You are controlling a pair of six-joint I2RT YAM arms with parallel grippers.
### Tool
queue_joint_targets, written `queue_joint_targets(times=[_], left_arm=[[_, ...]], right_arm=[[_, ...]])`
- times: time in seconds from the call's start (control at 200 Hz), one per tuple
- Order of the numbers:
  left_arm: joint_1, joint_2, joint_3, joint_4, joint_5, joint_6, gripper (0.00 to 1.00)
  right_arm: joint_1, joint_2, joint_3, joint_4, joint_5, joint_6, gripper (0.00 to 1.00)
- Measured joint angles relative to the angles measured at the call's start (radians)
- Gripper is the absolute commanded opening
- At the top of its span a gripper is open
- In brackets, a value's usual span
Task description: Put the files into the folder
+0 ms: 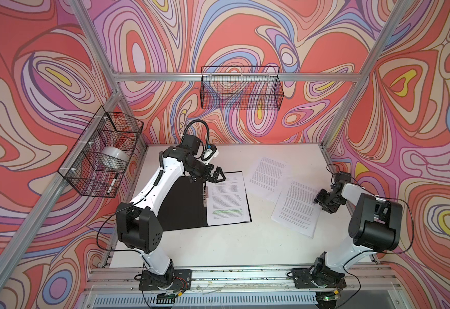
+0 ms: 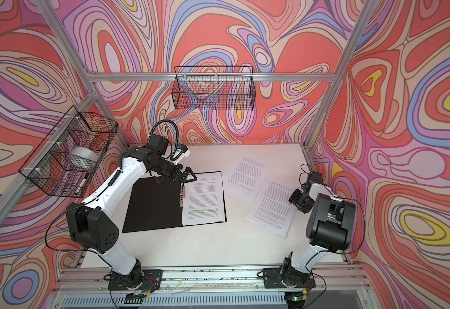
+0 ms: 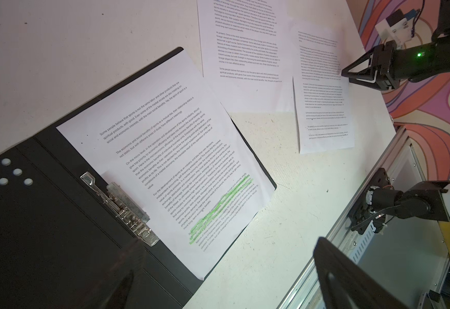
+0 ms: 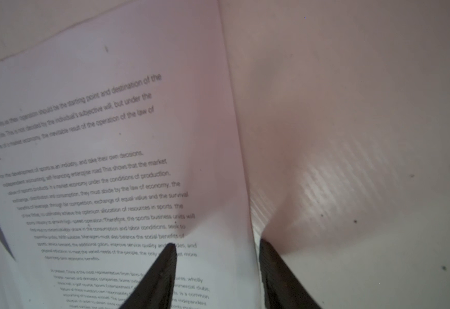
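The folder (image 1: 183, 206) (image 2: 154, 206) lies open on the table, black inside up, its metal spine clip (image 3: 122, 208) in the middle. On its right half lies one of the files, a white sheet with green highlighted lines (image 1: 227, 200) (image 3: 165, 160). Two more printed sheets lie to the right, one farther back (image 1: 269, 171) and one nearer (image 1: 296, 211), overlapping at a corner. My left gripper (image 1: 218, 175) (image 3: 226, 267) hangs open over the folder's far edge, holding nothing. My right gripper (image 1: 317, 199) (image 4: 217, 248) is open at the nearer sheet's right edge (image 4: 111, 133), one finger over the paper and one beside it.
A wire basket (image 1: 103, 155) on the left wall holds a white bowl and a marker. Another wire basket (image 1: 241, 88) hangs on the back wall. An aluminium rail (image 1: 218, 275) carrying both arm bases runs along the white table's (image 1: 218, 246) front edge.
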Motion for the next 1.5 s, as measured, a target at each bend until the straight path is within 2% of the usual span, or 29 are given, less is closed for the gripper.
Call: queue_joint_targets(times=[0.09, 0.696, 0.906, 1.207, 1.342, 1.387, 1.497], left_arm=[[0.0, 0.0, -0.002, 0.001, 0.0, 0.0, 0.99], [0.0, -0.006, -0.026, 0.015, 0.003, -0.001, 0.99], [0.0, -0.019, -0.032, 0.017, 0.007, -0.003, 0.99], [-0.003, -0.02, -0.031, 0.024, 0.042, -0.027, 0.99], [-0.038, 0.011, 0.018, 0.012, 0.057, -0.026, 0.98], [-0.063, 0.04, 0.058, 0.002, 0.056, -0.022, 0.98], [-0.146, 0.135, 0.172, -0.026, 0.056, -0.014, 0.97]], right_arm=[[0.0, 0.01, 0.01, -0.003, 0.0, -0.006, 0.5], [0.0, 0.042, 0.037, -0.025, 0.055, -0.04, 0.19], [0.0, 0.048, 0.04, -0.009, 0.069, -0.047, 0.01], [0.0, 0.039, 0.033, 0.0, 0.064, -0.05, 0.0], [0.0, 0.018, 0.016, -0.023, 0.054, -0.05, 0.0], [0.0, 0.013, 0.011, -0.035, 0.051, -0.049, 0.06], [0.0, -0.006, 0.007, -0.053, 0.048, -0.044, 0.13]])
